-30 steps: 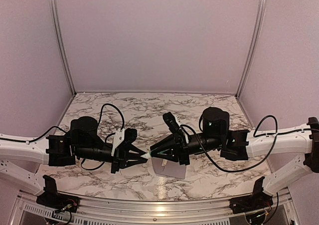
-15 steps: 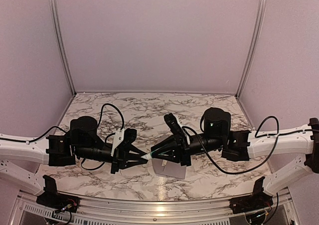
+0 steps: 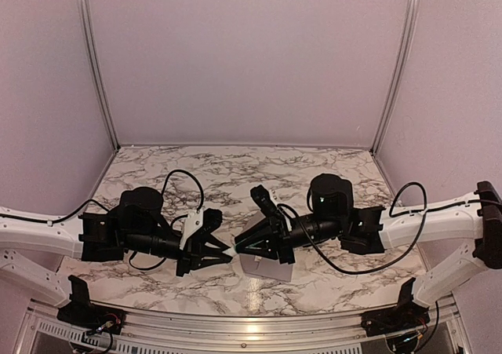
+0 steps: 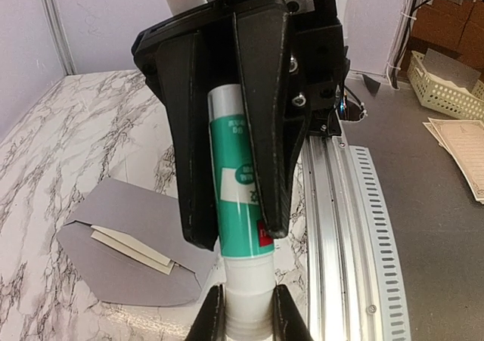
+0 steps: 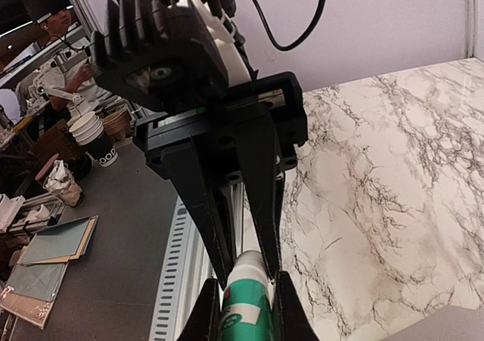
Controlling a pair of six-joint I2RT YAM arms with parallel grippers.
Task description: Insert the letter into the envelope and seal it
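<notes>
A small green-and-white tube (image 4: 240, 190) is held in the air between both grippers. My left gripper (image 4: 243, 314) is shut on its white cap (image 4: 246, 299). My right gripper (image 5: 246, 311) is shut on its green body (image 5: 249, 307). In the top view the two grippers meet tip to tip, left (image 3: 226, 251) and right (image 3: 241, 246), above the near middle of the table. The grey envelope (image 4: 125, 209) lies flat below them with its pointed flap open; it also shows in the top view (image 3: 268, 269). The cream letter (image 4: 127, 245) sticks partly out of the envelope's mouth.
The marble table (image 3: 227, 173) stretches behind the arms. An aluminium rail (image 4: 340, 227) runs along the table's near edge, close beside the envelope. Off the table are a cream basket (image 4: 446, 76) and paper cups (image 5: 94, 137).
Both arms have shifted a little inward and the right wrist has moved left and lower. The grippers still meet on the tube at nearly the same spot.
</notes>
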